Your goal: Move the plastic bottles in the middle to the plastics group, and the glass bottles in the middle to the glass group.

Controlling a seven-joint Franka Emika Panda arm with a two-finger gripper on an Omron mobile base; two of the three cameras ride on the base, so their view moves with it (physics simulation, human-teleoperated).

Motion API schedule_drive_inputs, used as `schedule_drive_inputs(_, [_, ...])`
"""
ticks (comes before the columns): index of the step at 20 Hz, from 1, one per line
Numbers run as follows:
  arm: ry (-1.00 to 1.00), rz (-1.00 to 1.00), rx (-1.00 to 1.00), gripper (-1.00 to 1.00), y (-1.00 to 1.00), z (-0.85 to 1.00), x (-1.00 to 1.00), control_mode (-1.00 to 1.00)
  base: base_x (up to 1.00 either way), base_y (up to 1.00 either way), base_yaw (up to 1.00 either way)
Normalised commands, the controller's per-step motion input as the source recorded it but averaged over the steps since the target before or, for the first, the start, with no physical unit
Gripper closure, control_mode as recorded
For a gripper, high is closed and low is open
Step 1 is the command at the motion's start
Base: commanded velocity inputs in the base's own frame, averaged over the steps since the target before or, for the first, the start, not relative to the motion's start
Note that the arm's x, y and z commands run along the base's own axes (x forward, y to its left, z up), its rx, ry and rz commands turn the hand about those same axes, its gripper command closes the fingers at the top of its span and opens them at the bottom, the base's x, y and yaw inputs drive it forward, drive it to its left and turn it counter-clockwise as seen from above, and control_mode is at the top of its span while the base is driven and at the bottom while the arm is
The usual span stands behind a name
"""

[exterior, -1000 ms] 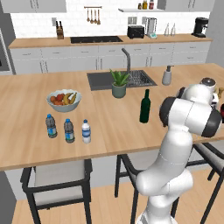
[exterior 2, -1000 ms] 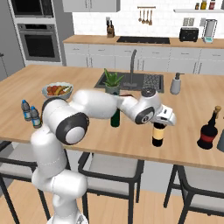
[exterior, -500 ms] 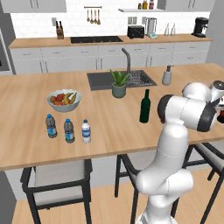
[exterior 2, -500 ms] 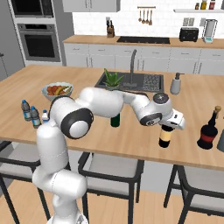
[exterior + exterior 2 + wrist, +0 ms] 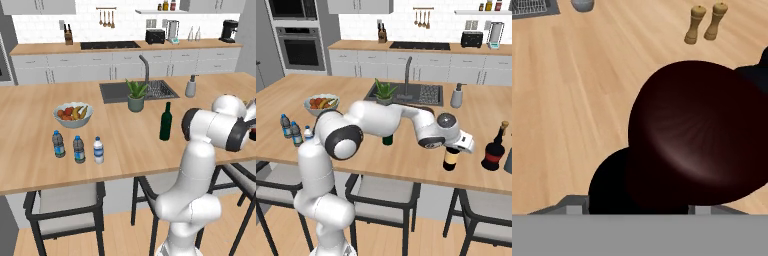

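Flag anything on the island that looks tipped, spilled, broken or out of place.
Nothing stands out. The green wine bottle, the three water bottles, the fruit bowl and the dark red-labelled bottle all stand upright. The brown bottle sits upright under the gripper.

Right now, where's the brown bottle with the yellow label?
In the right base view the brown bottle sits under the hand near the counter's front edge, at the right, just left of the dark reddish-brown bottle.

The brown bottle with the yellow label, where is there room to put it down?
Bare wood lies between the brown bottle and the dark red bottle, and in front of the green bottle. It is crowded by the three water bottles and the fruit bowl.
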Motion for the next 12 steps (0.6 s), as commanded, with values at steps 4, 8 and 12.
schedule_drive_inputs(4, [0.01, -0.05, 0.00, 1.00, -0.39, 0.20, 0.00, -1.00, 0.00, 0.00, 0.00])
schedule_drive_inputs(8, [0.01, -0.08, 0.00, 1.00, -0.40, 0.09, 0.00, -1.00, 0.00, 0.00, 0.00])
schedule_drive_inputs(12, [0.00, -0.07, 0.00, 1.00, -0.52, 0.00, 0.00, -1.00, 0.00, 0.00, 0.00])
